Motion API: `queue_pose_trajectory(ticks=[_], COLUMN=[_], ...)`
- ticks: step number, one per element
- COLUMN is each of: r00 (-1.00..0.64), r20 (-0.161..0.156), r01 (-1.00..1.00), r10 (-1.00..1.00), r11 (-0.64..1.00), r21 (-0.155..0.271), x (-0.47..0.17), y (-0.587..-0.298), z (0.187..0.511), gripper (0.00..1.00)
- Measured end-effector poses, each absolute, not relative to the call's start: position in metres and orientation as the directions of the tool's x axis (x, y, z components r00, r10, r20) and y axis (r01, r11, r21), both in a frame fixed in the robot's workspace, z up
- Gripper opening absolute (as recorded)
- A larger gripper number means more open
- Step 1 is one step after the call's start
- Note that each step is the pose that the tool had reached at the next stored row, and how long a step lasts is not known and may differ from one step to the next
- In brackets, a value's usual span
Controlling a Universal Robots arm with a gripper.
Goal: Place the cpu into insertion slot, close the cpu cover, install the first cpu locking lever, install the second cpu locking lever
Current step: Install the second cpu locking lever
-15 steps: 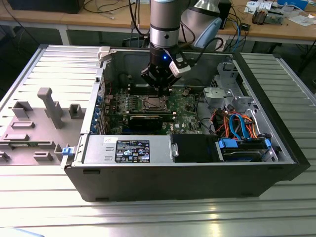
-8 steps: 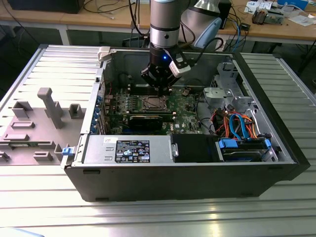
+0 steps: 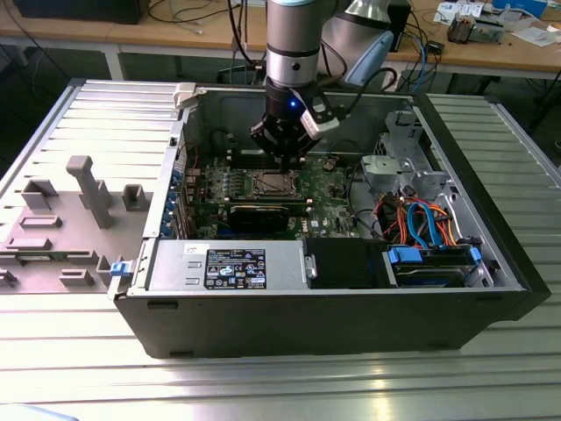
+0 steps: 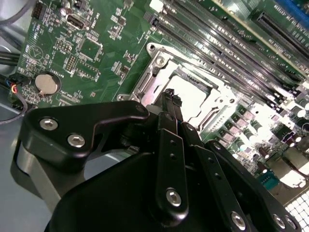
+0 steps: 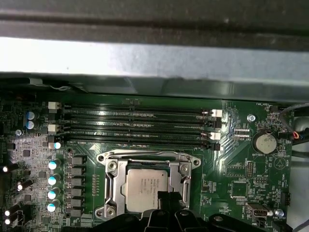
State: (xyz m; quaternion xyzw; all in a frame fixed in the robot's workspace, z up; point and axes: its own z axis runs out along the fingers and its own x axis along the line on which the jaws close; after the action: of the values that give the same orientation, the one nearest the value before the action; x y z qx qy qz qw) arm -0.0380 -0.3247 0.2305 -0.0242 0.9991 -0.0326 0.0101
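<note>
My arm comes straight down from above into the open computer case (image 3: 491,263), wrist vertical, and my gripper (image 3: 287,160) hangs just over the motherboard (image 3: 333,206), above the far edge of the insertion slot (image 3: 273,184). Case sits on a ribbed metal table (image 3: 79,351); grey plastic fixture (image 3: 88,189) lies well off toward the exterior view's left, drive bay with orange and blue cables (image 3: 421,224) toward the exterior view's right.

Second wrist view: my fingers (image 4: 170,104) are black, pressed together at the tips with no gap I can see, nothing pinched between them. The tips hover right over the near edge of the insertion slot (image 4: 188,92); can't tell if they actually touch it. Coin battery (image 4: 47,83) off to the side, memory slots (image 4: 227,43) on the far side of the socket.

First wrist view: cpu (image 5: 146,189) sits flat inside the insertion slot (image 5: 112,166), silver top up, square to the socket. The cpu cover (image 5: 182,171) lies down around the chip, which shows through its window. My closed fingertips (image 5: 166,199) overlap the chip's edge. Memory slots (image 5: 135,126) run beside the socket, coin battery (image 5: 265,142) well apart from it.
</note>
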Motion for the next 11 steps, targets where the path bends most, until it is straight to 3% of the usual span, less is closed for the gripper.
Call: queue_pose_trajectory(ticks=[11], r00=[-0.999], r20=[-0.019], r01=[-0.048], r10=[-0.049], r11=[0.997], r21=[-0.056], x=[-0.038], y=[-0.327], z=[0.243], gripper=[0.11])
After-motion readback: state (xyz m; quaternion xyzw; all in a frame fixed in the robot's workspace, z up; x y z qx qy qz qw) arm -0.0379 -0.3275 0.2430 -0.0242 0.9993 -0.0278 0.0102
